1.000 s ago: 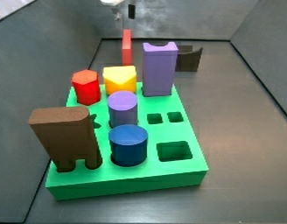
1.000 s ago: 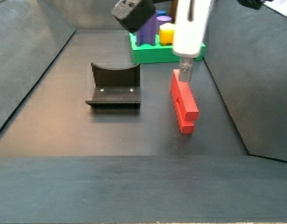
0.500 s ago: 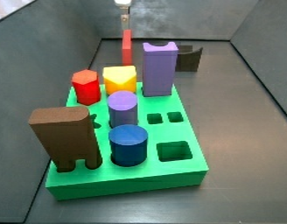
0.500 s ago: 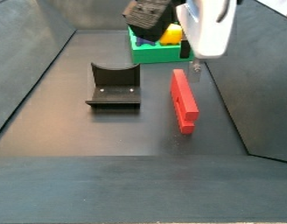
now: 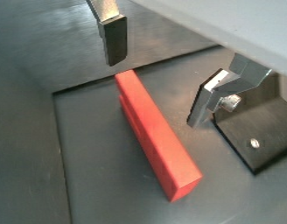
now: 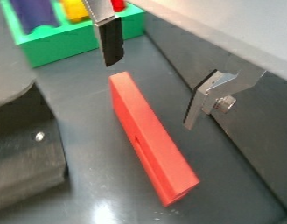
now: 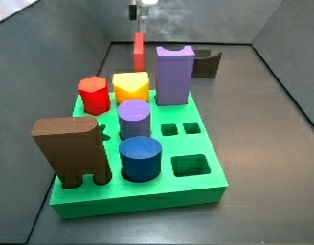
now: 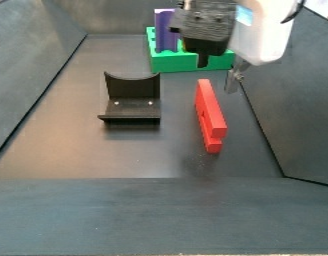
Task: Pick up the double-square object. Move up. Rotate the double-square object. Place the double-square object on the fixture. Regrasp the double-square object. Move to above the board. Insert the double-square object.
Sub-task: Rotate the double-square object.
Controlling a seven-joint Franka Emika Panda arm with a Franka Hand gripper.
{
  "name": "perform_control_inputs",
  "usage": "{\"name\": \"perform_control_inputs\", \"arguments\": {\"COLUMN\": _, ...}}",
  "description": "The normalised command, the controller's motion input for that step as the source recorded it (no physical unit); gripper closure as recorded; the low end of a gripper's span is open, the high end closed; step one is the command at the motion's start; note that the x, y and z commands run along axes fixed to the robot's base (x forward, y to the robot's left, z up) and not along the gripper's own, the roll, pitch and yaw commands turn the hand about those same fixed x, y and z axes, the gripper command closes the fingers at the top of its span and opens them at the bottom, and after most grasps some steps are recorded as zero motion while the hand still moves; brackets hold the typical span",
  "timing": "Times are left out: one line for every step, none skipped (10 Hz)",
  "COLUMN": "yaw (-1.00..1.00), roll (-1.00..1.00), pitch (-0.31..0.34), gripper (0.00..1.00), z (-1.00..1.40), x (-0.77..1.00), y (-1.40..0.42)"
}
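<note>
Plainly, the double-square object (image 6: 149, 140) is lying flat on the dark floor beside the fixture (image 8: 129, 98), looking stiff, light and smooth-sided. The pincer (image 5: 170, 68) is hanging above its middle, spread wide and empty; gripping across the narrow long sides seems safest.

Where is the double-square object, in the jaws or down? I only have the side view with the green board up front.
Observer: Down. In both wrist views the double-square object lies on the floor. The gripper hovers over its middle, jaws open, holding nothing.
Operator: And the fixture? I see only a dark sliver behind the purple block.
Observer: The fixture stands apart from the object, bare floor between them, with nothing on it.
</note>
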Motion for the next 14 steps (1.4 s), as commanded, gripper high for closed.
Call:
{"name": "perform_control_inputs", "arguments": {"yaw": 1.0, "roll": 0.0, "pitch": -0.008, "gripper": 0.0, "z": -0.03, "x": 0.04, "y": 0.0}}
{"name": "perform_control_inputs", "arguments": {"yaw": 1.0, "roll": 0.0, "pitch": -0.008, "gripper": 0.0, "z": -0.03, "x": 0.04, "y": 0.0}}
{"name": "perform_control_inputs", "arguments": {"yaw": 1.0, "roll": 0.0, "pitch": -0.009, "gripper": 0.0, "z": -0.03, "x": 0.04, "y": 0.0}}
{"name": "perform_control_inputs", "arguments": {"yaw": 1.0, "roll": 0.0, "pitch": -0.009, "gripper": 0.0, "z": -0.03, "x": 0.04, "y": 0.0}}
{"name": "perform_control_inputs", "arguments": {"yaw": 1.0, "roll": 0.0, "pitch": -0.01, "gripper": 0.0, "z": -0.03, "x": 0.04, "y": 0.0}}
{"name": "perform_control_inputs", "arguments": {"yaw": 1.0, "roll": 0.0, "pitch": -0.011, "gripper": 0.0, "z": -0.03, "x": 0.04, "y": 0.0}}
{"name": "perform_control_inputs", "arguments": {"yaw": 1.0, "roll": 0.0, "pitch": -0.012, "gripper": 0.0, "z": -0.03, "x": 0.04, "y": 0.0}}
{"name": "perform_control_inputs", "arguments": {"yaw": 1.0, "roll": 0.0, "pitch": -0.013, "gripper": 0.0, "z": -0.03, "x": 0.04, "y": 0.0}}
{"name": "perform_control_inputs", "arguments": {"yaw": 1.0, "roll": 0.0, "pitch": -0.015, "gripper": 0.0, "z": -0.03, "x": 0.04, "y": 0.0}}
{"name": "perform_control_inputs", "arguments": {"yaw": 1.0, "roll": 0.0, "pitch": -0.017, "gripper": 0.0, "z": -0.03, "x": 0.04, "y": 0.0}}
{"name": "perform_control_inputs", "arguments": {"yaw": 1.0, "roll": -0.01, "pitch": -0.02, "gripper": 0.0, "z": -0.03, "x": 0.04, "y": 0.0}}
{"name": "perform_control_inputs", "arguments": {"yaw": 1.0, "roll": -0.01, "pitch": -0.022, "gripper": 0.0, "z": -0.03, "x": 0.04, "y": 0.0}}
{"name": "perform_control_inputs", "arguments": {"yaw": 1.0, "roll": -0.01, "pitch": -0.028, "gripper": 0.0, "z": -0.03, "x": 0.04, "y": 0.0}}
{"name": "perform_control_inputs", "arguments": {"yaw": 1.0, "roll": -0.01, "pitch": -0.032, "gripper": 0.0, "z": -0.04, "x": 0.04, "y": 0.0}}
